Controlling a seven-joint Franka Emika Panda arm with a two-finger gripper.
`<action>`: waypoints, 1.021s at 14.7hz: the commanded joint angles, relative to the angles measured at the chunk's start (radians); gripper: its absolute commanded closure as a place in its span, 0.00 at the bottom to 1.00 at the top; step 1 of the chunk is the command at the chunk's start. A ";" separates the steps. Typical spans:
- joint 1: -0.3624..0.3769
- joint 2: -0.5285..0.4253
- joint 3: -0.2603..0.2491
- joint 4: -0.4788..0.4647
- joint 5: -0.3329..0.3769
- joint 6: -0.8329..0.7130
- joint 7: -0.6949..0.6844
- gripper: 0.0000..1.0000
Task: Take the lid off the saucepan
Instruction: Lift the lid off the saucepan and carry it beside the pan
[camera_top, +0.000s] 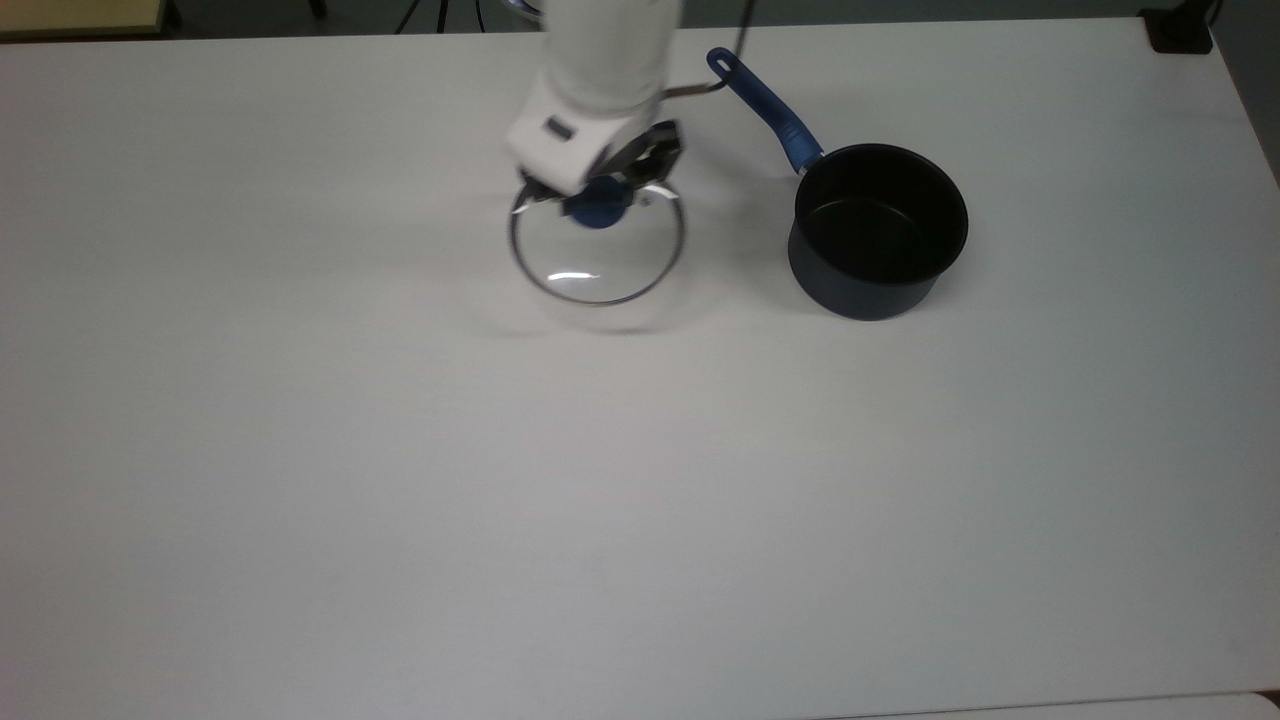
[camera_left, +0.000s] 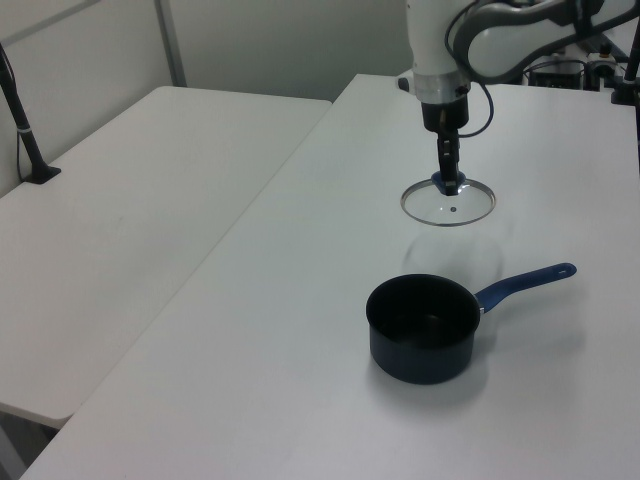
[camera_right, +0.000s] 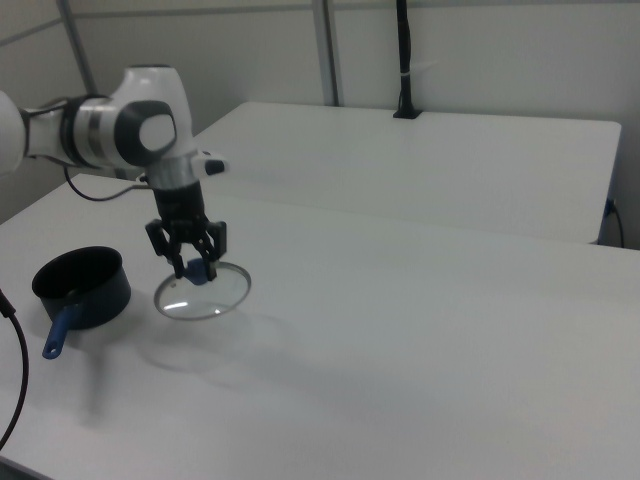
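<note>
Tool (camera_top: 598, 205) clamped on the blue knob (camera_top: 597, 212) of the glass lid (camera_top: 597, 248); fingers either side of the knob, wrist pointing straight down. Knob grip makes sense: it's the one raised bit on a flat glass disc, and holding at centre keeps the disc balanced, roughly level. Lid is in the air, off the bench (camera_top: 300, 450), with a faint shadow beneath it in the right view (camera_right: 203, 291). It hangs well apart from the saucepan (camera_top: 878, 230), on the top view's left of it.

Saucepan sits open on the bench, black inside showing, nothing in it as far as visible. Its blue handle (camera_top: 762, 105) points up and toward the top view's left, hole at the end. In the left view the lid (camera_left: 448, 203) is beyond the pan (camera_left: 423, 327), pan nearer the camera.

Judgement: removal part basically done, lid is clear of the rim w/ wide margin. Remaining step prob. lower and set it flat on bare bench, then release. Risk: glass, so a drop from height could crack it or make it roll.
</note>
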 joint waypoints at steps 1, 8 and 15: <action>-0.065 -0.005 0.013 -0.106 -0.049 0.115 -0.008 0.56; -0.116 0.095 0.011 -0.100 -0.066 0.184 -0.009 0.50; -0.118 0.127 0.002 -0.030 -0.078 0.153 0.003 0.00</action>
